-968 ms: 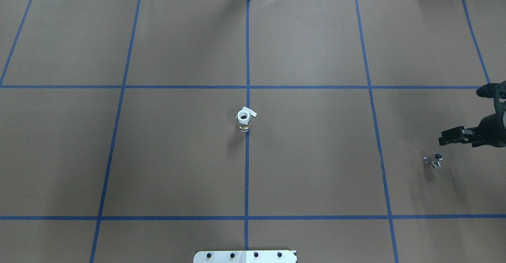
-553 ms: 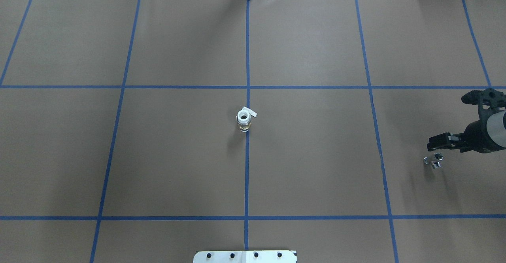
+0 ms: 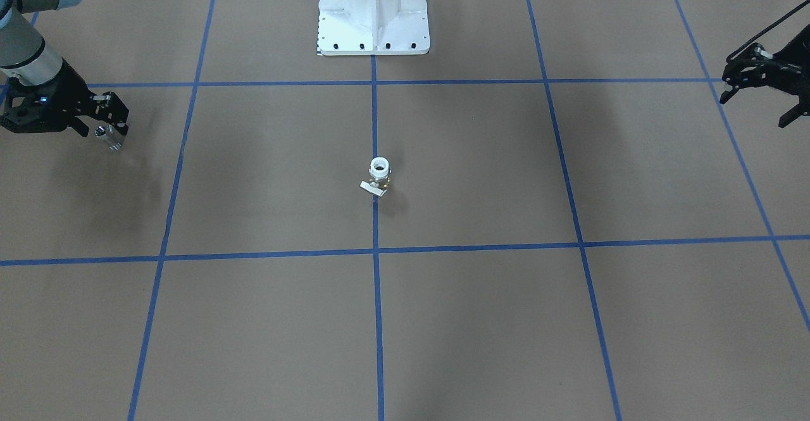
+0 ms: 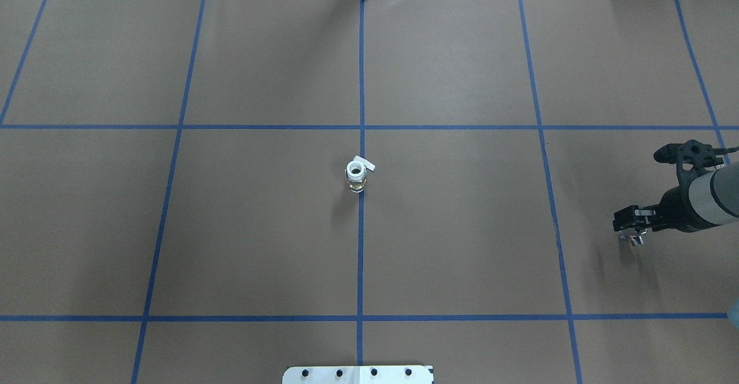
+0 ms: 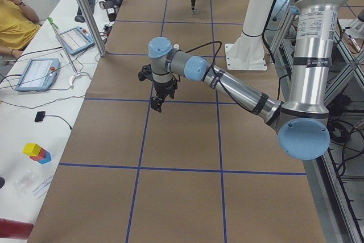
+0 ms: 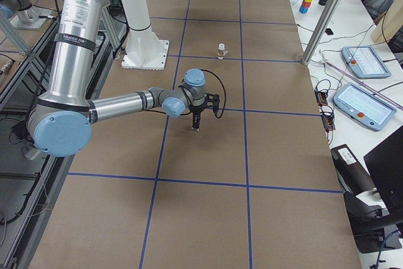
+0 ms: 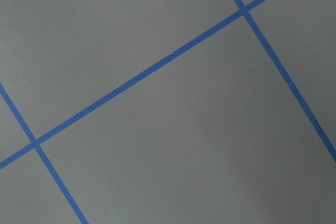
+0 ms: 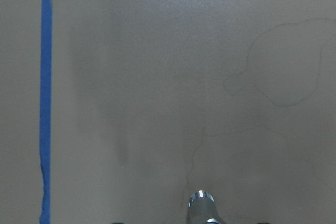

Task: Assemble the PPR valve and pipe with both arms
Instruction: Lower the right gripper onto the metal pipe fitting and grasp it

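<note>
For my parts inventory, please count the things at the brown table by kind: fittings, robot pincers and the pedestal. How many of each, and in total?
PPR valve: 1
pipe: 1
pincers: 2, the left pincer and the right pincer
white pedestal: 1
Total: 5
</note>
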